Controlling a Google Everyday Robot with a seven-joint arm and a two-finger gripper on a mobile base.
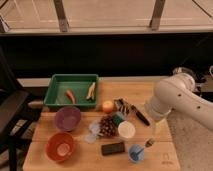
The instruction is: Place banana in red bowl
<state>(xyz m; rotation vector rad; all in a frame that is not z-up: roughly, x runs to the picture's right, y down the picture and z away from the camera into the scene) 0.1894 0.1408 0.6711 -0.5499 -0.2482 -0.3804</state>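
Inspection: my gripper [152, 120] hangs at the end of the white arm [182, 100] over the right side of the wooden table [150, 160], just beside a black-handled tool [140, 116]. Jaws stand wide apart, with nothing in them. The banana [91, 90] lies in the green tray [55, 95] at the table's back left, near a carrot-like piece [70, 95] and well apart from the gripper. The red bowl [61, 147] sits at the front left corner, just in front of the purple bowl [67, 118].

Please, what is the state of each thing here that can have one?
Slim pale yellow banana: lying in the green plastic tray.
Round orange-red plastic bowl: upright, empty.
Round purple bowl: upright, empty.
Gripper: over the wooden table's right side, open, holding nothing.
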